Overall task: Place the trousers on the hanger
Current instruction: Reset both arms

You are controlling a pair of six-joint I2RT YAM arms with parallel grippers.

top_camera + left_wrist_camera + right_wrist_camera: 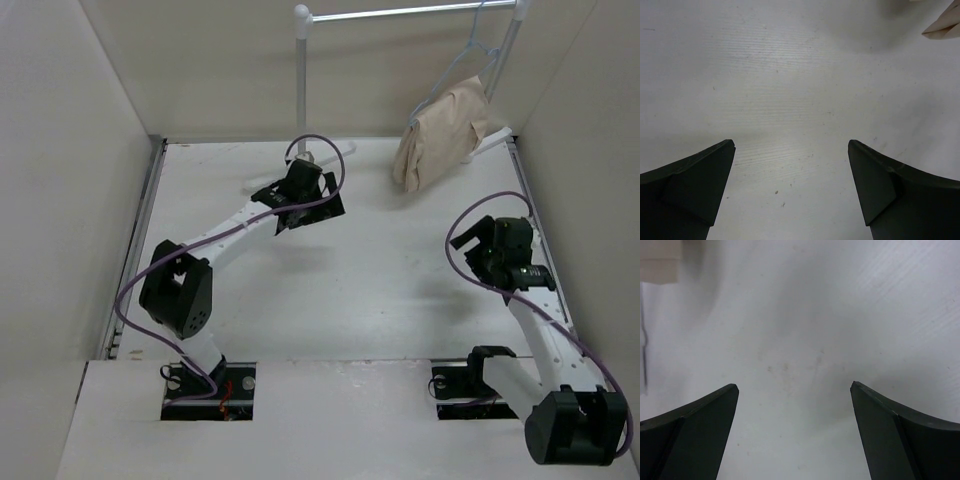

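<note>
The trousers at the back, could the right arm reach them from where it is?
Probably yes: only bare table lies between the open, empty right gripper and the trousers hanging on the hanger.

Soft, even overhead light, whites slightly washed out
Top view fairly sharp, with faint diffuse shadows on the table point(380, 300); wrist views are softer, the dark fingers point(695, 185) blurred at close range, with a dim shadow patch near the top of each
</note>
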